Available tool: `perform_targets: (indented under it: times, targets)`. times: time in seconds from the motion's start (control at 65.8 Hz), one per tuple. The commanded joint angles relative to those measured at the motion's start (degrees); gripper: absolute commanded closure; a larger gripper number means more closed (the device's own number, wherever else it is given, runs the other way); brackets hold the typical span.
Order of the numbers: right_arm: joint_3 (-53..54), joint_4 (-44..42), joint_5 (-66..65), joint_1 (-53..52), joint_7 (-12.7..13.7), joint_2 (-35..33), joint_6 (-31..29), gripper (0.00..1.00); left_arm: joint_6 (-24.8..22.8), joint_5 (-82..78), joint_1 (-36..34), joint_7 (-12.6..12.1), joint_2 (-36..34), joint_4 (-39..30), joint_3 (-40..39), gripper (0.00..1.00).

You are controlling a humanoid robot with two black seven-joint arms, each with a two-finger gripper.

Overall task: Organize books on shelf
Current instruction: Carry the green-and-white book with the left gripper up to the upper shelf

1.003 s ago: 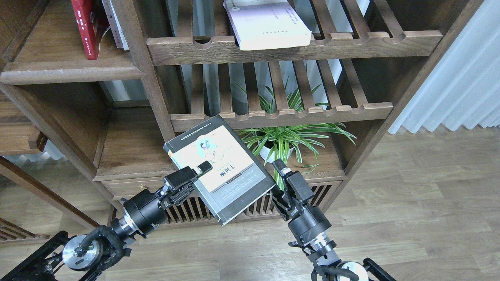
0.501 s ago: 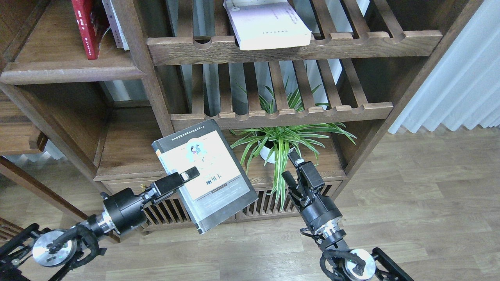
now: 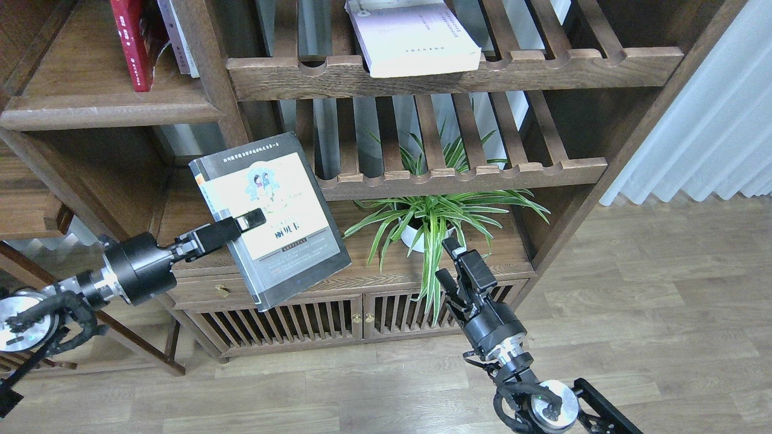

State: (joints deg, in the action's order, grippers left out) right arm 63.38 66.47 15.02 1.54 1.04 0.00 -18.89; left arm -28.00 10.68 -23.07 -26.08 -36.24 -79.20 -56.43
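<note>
My left gripper (image 3: 241,222) is shut on the left edge of the black book (image 3: 274,220) with a pale lime panel. It holds the book tilted in the air, in front of the lower left compartment of the bookcase. The red book (image 3: 129,42) stands upright on the solid dark-brown shelf (image 3: 90,96) at the upper left. A thin white book (image 3: 177,36) leans beside it. The white-lilac book (image 3: 413,39) lies flat on the upper slatted rack. My right gripper (image 3: 449,262) is open and empty, low in front of the plant.
A potted spider plant (image 3: 434,217) stands on the cabinet top under the lower slatted rack (image 3: 458,175). A low cabinet with slatted doors (image 3: 301,322) is below. A white curtain (image 3: 711,120) hangs at the right over the wood floor.
My left gripper has carried the black book up and to the left, away from the right gripper. The right gripper has drawn back a little and stands open.
</note>
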Motion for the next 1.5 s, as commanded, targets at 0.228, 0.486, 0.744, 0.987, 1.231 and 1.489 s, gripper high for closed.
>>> perform_targets:
  times: [0.228, 0.486, 0.744, 0.987, 1.231, 1.489]
  targets:
    - [-0.01, -1.25, 0.01, -1.80, 0.01, 0.00, 0.00, 0.02, 0.00, 0.04, -2.07, -0.02, -7.44, 0.10, -0.52, 0.93]
    - [-0.01, -1.78, 0.09, -2.24, 0.01, 0.00, -0.09, 0.02, 0.00, 0.31, -2.51, 0.07, -12.28, 0.10, -1.84, 0.92]
    - [-0.01, -1.87, 0.09, -2.24, 0.01, 0.00, -0.27, 0.02, 0.00, 0.48, -2.33, 0.24, -16.85, 0.10, -3.60, 0.92]
    - [-0.09, -1.87, 0.01, -2.33, 0.01, 0.00, -0.44, 0.02, 0.00, 5.05, -2.33, 0.24, -20.80, 0.53, -6.85, 0.92]
    - [-0.18, -1.87, 0.01, -2.16, 0.01, 0.00, -0.44, 0.02, 0.00, 5.58, -2.51, 0.24, -22.56, 0.45, -8.25, 0.92]
    - [-0.18, -1.87, -0.08, -2.15, 0.01, 0.00, -0.53, 0.02, 0.00, 6.99, -2.51, 0.68, -25.46, 0.71, -9.05, 0.91]
